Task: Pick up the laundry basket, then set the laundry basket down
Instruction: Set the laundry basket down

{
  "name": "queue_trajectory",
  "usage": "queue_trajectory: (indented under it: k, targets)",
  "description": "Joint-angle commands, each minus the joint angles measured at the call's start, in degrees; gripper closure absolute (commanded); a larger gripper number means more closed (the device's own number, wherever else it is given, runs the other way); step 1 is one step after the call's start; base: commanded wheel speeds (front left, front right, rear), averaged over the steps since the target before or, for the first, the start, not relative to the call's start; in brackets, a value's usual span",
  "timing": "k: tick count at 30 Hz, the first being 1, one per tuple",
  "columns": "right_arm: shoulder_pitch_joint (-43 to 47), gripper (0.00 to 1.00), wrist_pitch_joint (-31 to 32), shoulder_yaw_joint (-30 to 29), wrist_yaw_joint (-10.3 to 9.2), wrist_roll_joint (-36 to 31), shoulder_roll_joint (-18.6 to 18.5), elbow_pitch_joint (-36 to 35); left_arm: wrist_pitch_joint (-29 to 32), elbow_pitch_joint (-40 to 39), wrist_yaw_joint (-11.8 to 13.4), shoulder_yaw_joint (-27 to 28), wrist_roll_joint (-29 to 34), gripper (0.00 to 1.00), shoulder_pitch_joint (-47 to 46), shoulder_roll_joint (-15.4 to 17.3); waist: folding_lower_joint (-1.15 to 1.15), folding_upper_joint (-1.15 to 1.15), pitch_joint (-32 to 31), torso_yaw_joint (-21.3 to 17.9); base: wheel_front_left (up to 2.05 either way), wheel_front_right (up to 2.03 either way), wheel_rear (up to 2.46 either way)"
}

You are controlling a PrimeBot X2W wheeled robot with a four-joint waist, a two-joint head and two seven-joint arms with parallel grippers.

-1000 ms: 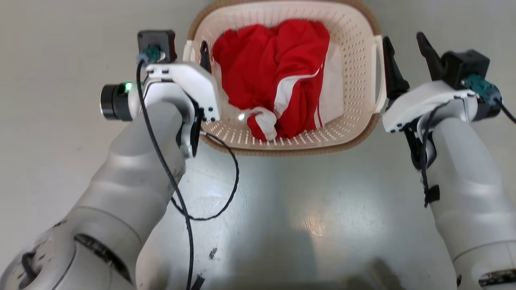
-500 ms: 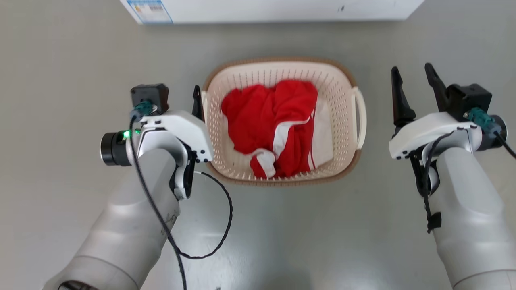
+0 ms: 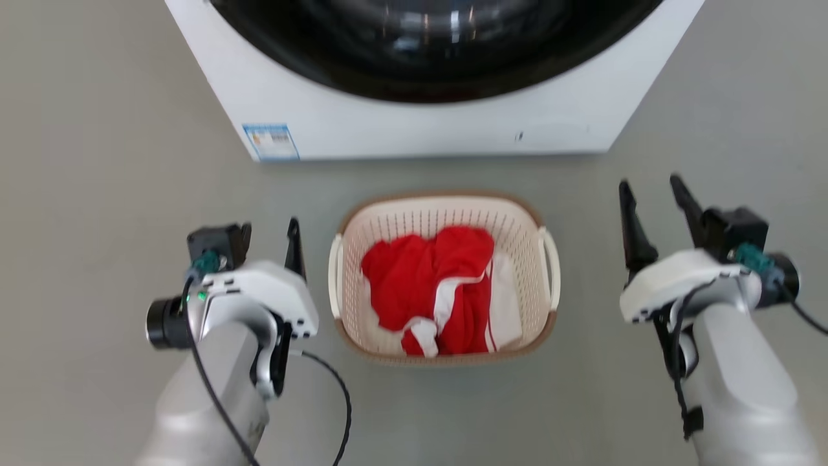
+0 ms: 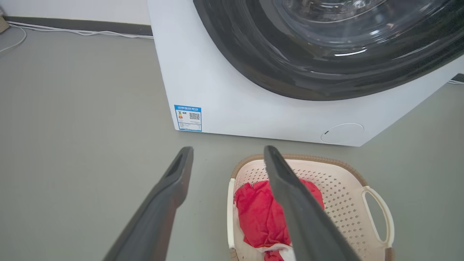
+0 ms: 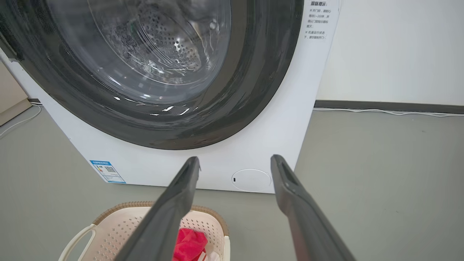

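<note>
L gripper (image 3: 270, 238) and R gripper (image 3: 651, 194) both spread, empty. 1 s ago they sat at the handles of the basket (image 3: 445, 196), now each hangs clear. Basket w/ red clothes (image 3: 424, 285) rests on floor (image 3: 97, 194) just before washer (image 3: 414, 129) — set-down looks done.

The left gripper (image 3: 268, 236), which a second ago had a finger inside the laundry basket (image 3: 401, 223) at its left handle (image 3: 334, 272), now hangs clear of it, near that handle. The right gripper (image 3: 650, 186), then close against the right handle (image 3: 552, 268), has drawn well apart from it. The head camera has risen and pulled back: the basket looks smaller, and the washing machine (image 3: 420, 133), out of frame a second ago, now stands behind it.
</note>
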Motion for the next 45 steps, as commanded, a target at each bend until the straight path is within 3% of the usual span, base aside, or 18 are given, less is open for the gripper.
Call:
queue_trajectory:
  k: [1,22,45]
  targets:
    - [1.0,0.0,-0.8,1.5,0.34,0.0,0.3,-1.6,-0.4,-1.6,-0.6,2.2,1.0,0.0,0.7,1.6,0.0,0.0,-3.7,-0.1,0.0,0.0,0.0]
    - [12.2,0.0,-0.8,3.4,0.34,2.0,-1.7,-5.6,-0.4,-12.0,-4.8,14.7,10.4,0.0,17.8,1.5,0.0,0.0,-15.8,-0.5,0.0,0.0,0.0]
    - [22.2,0.0,-0.8,1.8,0.34,-0.5,-1.2,-14.4,-0.4,-22.7,-6.4,21.7,16.0,0.0,29.4,-1.1,0.0,0.0,-19.7,-1.2,0.0,0.0,0.0]
